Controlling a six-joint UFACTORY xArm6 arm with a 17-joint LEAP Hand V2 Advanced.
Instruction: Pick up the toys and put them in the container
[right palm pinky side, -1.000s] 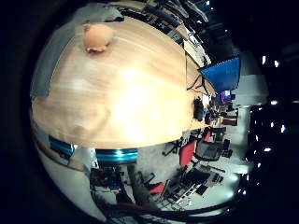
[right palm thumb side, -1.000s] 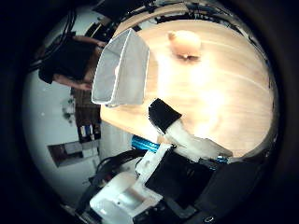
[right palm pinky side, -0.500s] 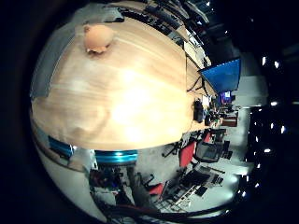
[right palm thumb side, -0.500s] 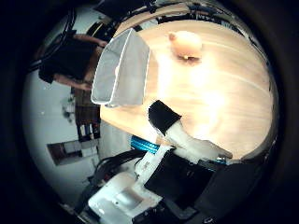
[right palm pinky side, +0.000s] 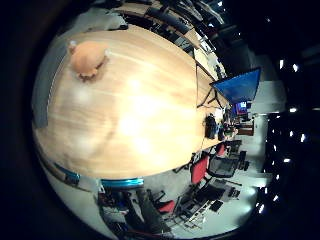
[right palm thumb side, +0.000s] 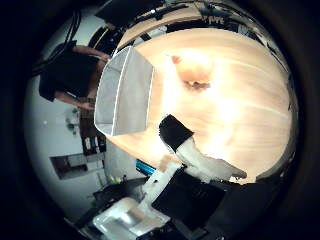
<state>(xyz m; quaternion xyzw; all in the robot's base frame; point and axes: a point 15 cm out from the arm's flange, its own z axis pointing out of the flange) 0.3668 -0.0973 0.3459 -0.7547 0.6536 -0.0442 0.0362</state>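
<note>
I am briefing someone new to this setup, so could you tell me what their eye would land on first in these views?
First the pale orange plush toy, lying alone on the broad wooden table. Next the grey container, which stands on the table beside the toy, apart from it, and looks empty. The hand hangs above the table with one black-tipped finger reaching out, holding nothing.
</note>
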